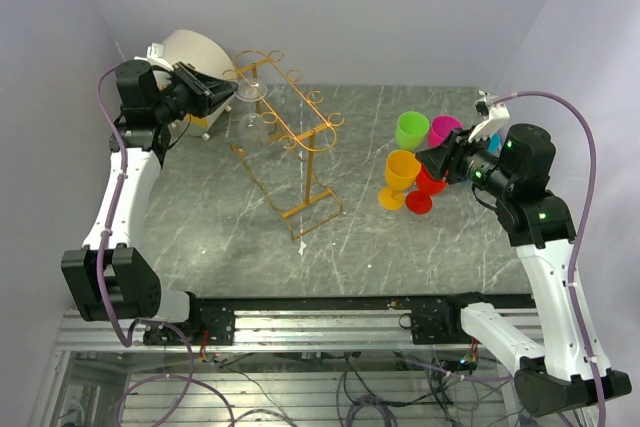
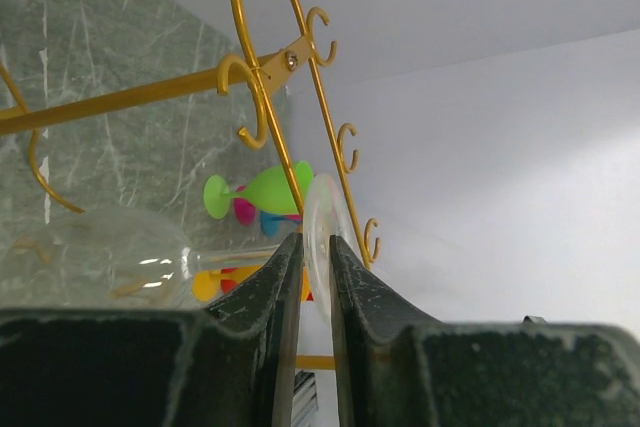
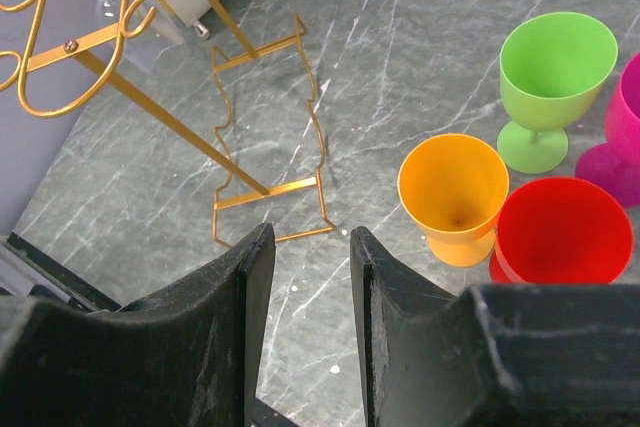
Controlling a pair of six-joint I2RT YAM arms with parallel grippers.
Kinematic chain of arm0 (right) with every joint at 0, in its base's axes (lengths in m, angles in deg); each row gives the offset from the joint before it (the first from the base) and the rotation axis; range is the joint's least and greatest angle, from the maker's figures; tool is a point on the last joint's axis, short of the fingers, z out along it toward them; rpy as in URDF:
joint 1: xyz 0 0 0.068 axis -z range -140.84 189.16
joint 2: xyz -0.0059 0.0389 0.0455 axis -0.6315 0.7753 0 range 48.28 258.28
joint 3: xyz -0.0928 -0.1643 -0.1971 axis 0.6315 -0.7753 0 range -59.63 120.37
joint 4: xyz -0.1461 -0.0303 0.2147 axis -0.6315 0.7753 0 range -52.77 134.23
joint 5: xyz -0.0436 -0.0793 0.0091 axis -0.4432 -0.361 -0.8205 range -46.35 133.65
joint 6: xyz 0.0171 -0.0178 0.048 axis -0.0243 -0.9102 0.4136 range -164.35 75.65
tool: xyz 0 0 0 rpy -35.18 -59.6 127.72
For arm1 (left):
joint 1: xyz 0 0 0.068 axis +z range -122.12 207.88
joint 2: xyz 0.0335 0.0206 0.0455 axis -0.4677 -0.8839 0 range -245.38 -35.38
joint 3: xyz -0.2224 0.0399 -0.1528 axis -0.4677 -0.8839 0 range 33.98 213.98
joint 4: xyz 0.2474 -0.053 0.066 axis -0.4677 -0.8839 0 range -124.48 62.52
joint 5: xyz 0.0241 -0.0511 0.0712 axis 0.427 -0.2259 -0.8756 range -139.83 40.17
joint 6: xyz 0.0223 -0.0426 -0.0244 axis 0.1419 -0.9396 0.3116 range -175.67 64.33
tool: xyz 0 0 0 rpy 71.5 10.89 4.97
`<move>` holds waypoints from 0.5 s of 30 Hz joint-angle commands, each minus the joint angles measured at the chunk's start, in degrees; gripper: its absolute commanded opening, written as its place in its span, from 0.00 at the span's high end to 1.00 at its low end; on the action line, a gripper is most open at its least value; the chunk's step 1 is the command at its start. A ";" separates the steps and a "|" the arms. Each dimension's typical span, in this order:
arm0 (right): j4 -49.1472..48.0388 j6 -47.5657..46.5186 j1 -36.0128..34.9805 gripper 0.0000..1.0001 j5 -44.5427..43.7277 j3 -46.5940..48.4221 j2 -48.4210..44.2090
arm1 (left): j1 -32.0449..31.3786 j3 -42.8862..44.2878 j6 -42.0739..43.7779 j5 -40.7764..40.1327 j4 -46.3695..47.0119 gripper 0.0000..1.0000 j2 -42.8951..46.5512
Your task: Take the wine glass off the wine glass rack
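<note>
Two grippers logged. Left gripper (image 1: 232,95) at the far-left end of the wine glass rack (image 1: 290,122), fingers (image 2: 275,277) flanking the foot of the wine glass (image 2: 110,257), which hangs in the rack; clamped or slack, cannot tell. Right gripper (image 3: 305,239) well right of the rack, jaws apart, empty.

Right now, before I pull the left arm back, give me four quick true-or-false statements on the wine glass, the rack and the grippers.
1. The foot of the wine glass sits between the fingers of the left gripper. True.
2. The right gripper holds the orange goblet. False: its jaws are open and empty, and the goblet stands beside it.
3. The wine glass lies on the table. False: it hangs in the wine glass rack.
4. The green goblet stands upright. True.
</note>
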 commanded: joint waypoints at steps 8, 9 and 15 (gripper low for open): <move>-1.66 0.21 0.32 0.63 0.81 -0.93 -0.94 | -0.53 4.15 5.48 2.06 -6.10 0.73 -0.41; -1.75 0.19 0.28 0.63 0.81 -1.00 -0.99 | -0.63 4.25 5.51 1.90 -6.20 0.73 -0.54; -1.92 0.51 0.27 0.63 0.95 -1.52 -1.41 | -1.35 3.74 3.79 2.11 -4.02 0.73 -1.38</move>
